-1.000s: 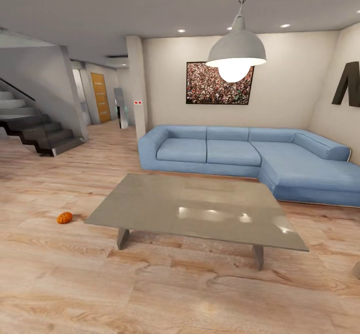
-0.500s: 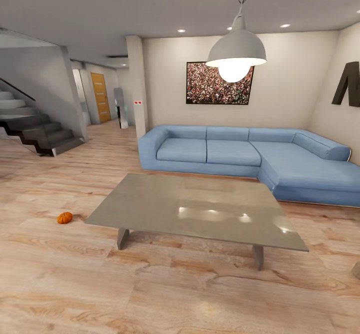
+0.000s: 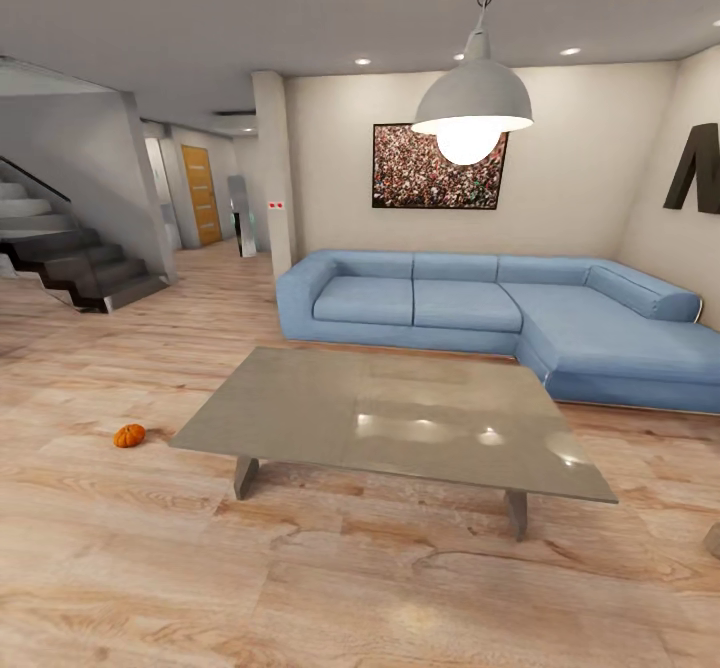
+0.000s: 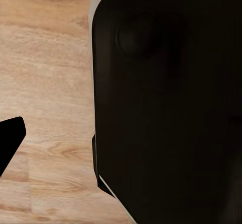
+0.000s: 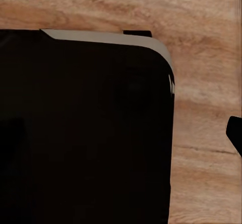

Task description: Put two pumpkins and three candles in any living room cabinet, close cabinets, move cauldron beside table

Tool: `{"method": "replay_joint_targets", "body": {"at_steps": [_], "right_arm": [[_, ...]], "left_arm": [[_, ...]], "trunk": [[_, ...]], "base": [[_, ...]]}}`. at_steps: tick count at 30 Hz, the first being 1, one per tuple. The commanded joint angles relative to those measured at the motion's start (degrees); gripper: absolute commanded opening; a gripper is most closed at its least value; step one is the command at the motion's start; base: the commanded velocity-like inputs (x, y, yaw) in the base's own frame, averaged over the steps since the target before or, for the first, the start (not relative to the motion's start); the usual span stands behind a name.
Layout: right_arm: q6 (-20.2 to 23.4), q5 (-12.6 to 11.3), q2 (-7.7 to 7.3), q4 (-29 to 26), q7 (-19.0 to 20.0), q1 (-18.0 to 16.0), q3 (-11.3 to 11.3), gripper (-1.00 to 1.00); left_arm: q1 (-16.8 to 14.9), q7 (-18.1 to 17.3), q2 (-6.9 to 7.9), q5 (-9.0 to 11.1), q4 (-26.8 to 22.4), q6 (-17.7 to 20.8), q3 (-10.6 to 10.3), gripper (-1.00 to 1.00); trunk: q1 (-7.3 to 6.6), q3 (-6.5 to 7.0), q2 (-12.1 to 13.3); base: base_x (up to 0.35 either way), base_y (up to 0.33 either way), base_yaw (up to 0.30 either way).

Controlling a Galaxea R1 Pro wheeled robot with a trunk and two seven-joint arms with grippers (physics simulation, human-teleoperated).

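One small orange pumpkin (image 3: 129, 435) lies on the wooden floor, a short way off the left end of the low grey table (image 3: 400, 418). The table's glossy top is bare and reflects the lamp. In the left wrist view a dark fingertip (image 4: 9, 142) pokes in over the floorboards beside a large black robot part (image 4: 171, 103). In the right wrist view another dark fingertip (image 5: 235, 133) sits at the edge next to a similar black part (image 5: 85, 133). The cabinet, candles and cauldron are out of view.
A blue corner sofa (image 3: 500, 308) runs behind the table and along the right wall. A pendant lamp (image 3: 472, 103) hangs over the table. Stairs (image 3: 70, 258) rise at the far left beside a hallway. A grey object (image 3: 712, 540) shows at the right edge.
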Motion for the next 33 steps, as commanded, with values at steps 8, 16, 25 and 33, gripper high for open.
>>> {"method": "replay_joint_targets", "body": {"at_steps": [8, 16, 25, 33], "right_arm": [[-1.8, 0.3, 0.08, 0.5, 0.3, 0.0, 0.2, 1.00], [-2.0, 0.2, 0.48, 0.6, 0.3, 0.0, 0.1, 1.00], [-2.3, -0.2, 1.44, 0.6, 0.3, 0.0, -0.1, 1.00], [-2.4, -0.2, 2.09, 0.6, 0.2, 0.0, -0.1, 1.00]], "left_arm": [[0.1, 0.0, -0.10, 0.1, 0.0, 0.0, 0.2, 1.00], [0.0, 0.0, -0.14, 0.0, 0.0, 0.0, 0.1, 1.00], [0.0, 0.0, -0.06, 0.0, -0.1, 0.0, -0.1, 1.00], [0.0, 0.0, 0.18, 0.0, -0.1, -3.3, -0.2, 1.00]], "trunk": [[0.00, -0.05, 0.0], [0.00, -0.05, 0.0], [0.00, -0.05, 0.0], [0.00, -0.09, 0.0]], "base": [[0.000, 0.000, 0.061], [0.000, 0.000, 0.253], [0.000, 0.000, 0.281], [0.000, 0.000, 0.282]]}}
